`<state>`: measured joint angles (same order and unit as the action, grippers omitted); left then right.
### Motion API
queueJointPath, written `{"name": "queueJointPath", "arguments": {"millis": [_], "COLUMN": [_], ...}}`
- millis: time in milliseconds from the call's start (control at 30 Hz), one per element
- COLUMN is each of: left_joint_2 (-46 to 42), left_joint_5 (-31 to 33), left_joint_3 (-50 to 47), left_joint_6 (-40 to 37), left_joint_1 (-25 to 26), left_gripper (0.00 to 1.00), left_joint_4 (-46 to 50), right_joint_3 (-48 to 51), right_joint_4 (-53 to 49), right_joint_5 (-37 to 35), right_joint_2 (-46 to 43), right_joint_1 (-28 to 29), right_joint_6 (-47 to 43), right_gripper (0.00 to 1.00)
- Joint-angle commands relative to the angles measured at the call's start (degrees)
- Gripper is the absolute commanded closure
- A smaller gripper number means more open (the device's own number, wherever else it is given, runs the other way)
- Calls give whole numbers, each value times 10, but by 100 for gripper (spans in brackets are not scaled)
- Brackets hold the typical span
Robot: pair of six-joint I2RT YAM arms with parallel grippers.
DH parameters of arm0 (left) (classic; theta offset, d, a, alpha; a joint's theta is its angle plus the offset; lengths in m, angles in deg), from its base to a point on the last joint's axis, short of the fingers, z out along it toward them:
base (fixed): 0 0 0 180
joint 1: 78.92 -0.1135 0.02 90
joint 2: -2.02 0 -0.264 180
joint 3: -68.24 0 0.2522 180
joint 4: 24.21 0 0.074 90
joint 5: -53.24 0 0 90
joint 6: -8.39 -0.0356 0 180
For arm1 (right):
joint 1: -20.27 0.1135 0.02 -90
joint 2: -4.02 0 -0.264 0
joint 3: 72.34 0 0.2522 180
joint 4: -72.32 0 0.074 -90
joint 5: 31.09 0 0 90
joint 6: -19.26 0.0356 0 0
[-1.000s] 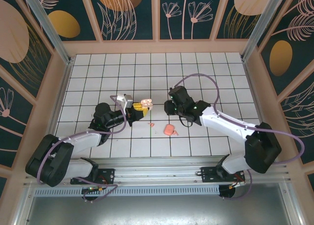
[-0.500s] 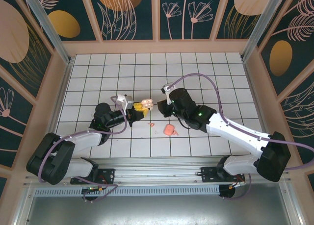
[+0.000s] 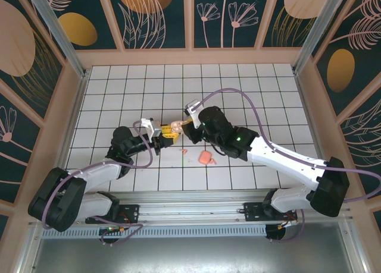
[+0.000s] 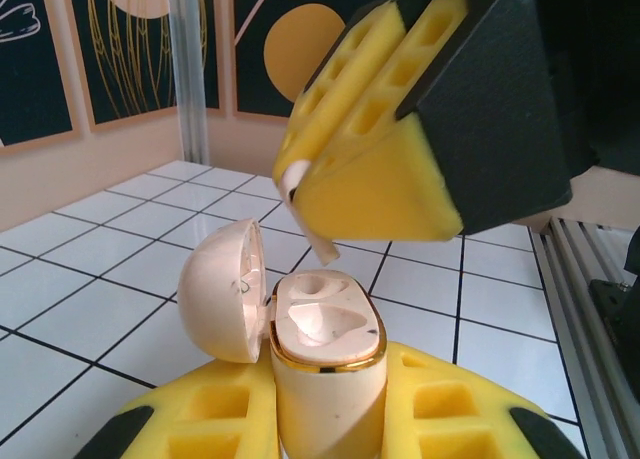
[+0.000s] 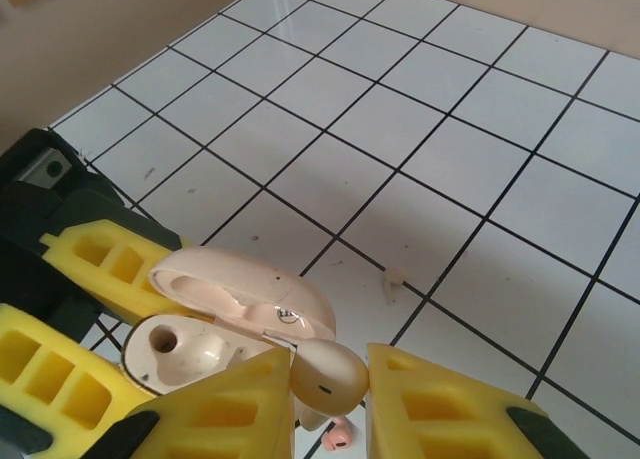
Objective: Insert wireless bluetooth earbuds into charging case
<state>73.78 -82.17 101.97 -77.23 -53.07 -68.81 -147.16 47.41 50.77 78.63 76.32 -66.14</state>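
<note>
The charging case [image 4: 325,364] is cream with a gold rim and stands upright between the yellow pads of my left gripper [image 4: 325,414], which is shut on it. Its lid [image 4: 222,291] hangs open to the left, and both sockets look empty. My right gripper [image 5: 330,384] is shut on one pale cream earbud [image 5: 330,371], held just beside the open case [image 5: 185,351]. In the left wrist view the earbud's stem [image 4: 308,224] hangs just above the case's far socket. From above, the two grippers [image 3: 164,137] [image 3: 189,124] meet at the case [image 3: 174,128]. A second, pinkish earbud-like piece [image 3: 206,157] lies on the tiles.
A tiny red-orange speck [image 3: 183,150] lies on the tiled floor [image 3: 238,88] just in front of the case. A small pale crumb [image 5: 395,275] sits on a tile line beyond it. Wooden walls [image 3: 190,57] ring the floor.
My right gripper has swung left with the earbud, from about a tile away to right beside the open case. The left gripper has held the case nearly still.
</note>
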Motion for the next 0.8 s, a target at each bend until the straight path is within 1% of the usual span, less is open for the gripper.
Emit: {"name": "queueJointPath", "arguments": {"millis": [0, 267, 767], "left_joint_2": [-15, -22, -23], "left_joint_5": [-7, -3, 4], "left_joint_3": [-4, -1, 3], "left_joint_6": [-24, -31, -8], "left_joint_1": [3, 14, 16], "left_gripper": [91, 92, 91], "left_joint_4": [0, 13, -5], "right_joint_3": [-23, -32, -28], "right_joint_4": [28, 35, 10], "right_joint_5": [-13, -7, -4], "right_joint_2": [8, 16, 18], "right_joint_1": [6, 8, 14], "right_joint_6": [-16, -23, -31], "right_gripper": [79, 79, 79]}}
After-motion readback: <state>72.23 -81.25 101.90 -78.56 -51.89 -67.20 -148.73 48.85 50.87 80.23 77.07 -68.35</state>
